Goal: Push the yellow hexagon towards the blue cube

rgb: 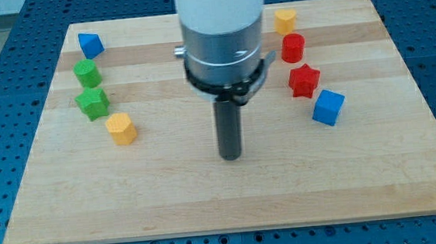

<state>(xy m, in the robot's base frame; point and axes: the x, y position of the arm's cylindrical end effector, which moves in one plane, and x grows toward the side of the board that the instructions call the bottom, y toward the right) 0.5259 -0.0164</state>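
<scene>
My tip (231, 157), the lower end of the straight dark rod, rests on the pale wooden desk (232, 199) near the middle, slightly toward the view's bottom, and touches no block. There is no gripper on this arm, so nothing is held.

The yellow hexagon block (121, 129) lies well apart from my tip, toward the view's left and a little higher. Just above it sit two green blocks: a green star-like block (92, 102) and, above that, a green rounded block (86, 73). At the view's top left corner is a small blue block (90, 45) whose shape I cannot make out.

The blue cube (327, 107) lies on the view's right, well apart from my tip and on the opposite side from the yellow hexagon. Just up and left of it is a red star block (304, 81), then a red rounded block (292, 47), then a second yellow block (286, 20) near the top edge.
</scene>
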